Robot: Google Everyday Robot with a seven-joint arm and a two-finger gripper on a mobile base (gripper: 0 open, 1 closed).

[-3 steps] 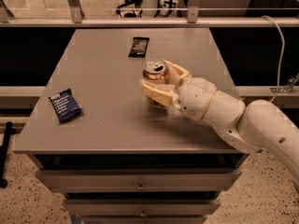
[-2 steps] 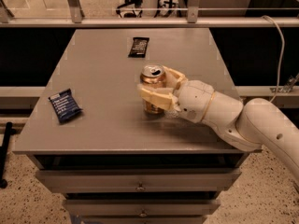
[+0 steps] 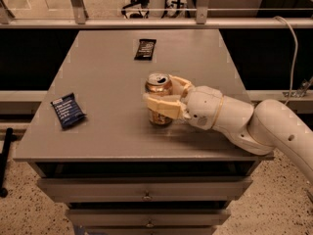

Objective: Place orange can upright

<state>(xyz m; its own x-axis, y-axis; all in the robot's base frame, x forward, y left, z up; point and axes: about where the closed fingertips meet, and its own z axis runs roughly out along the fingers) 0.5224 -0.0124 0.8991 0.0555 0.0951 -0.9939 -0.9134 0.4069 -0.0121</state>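
The orange can point(image 3: 158, 89) stands upright near the middle of the grey table point(image 3: 107, 77), its silver top with the pull tab facing up and its base on or just above the tabletop. My gripper point(image 3: 163, 95) reaches in from the right on the white arm point(image 3: 244, 121) and is opening around the can. One cream finger point(image 3: 164, 106) crosses the can's front, the other sits behind it on the right. The lower middle of the can is hidden by the front finger.
A dark snack bar point(image 3: 145, 49) lies at the back of the table. A blue snack packet point(image 3: 67, 110) lies near the left front edge. A glass railing runs behind the table. Drawers sit under the front edge point(image 3: 146, 196).
The gripper and the can have moved slightly down and left toward the tabletop. The can stays upright between the fingers. The snack bars have not moved.
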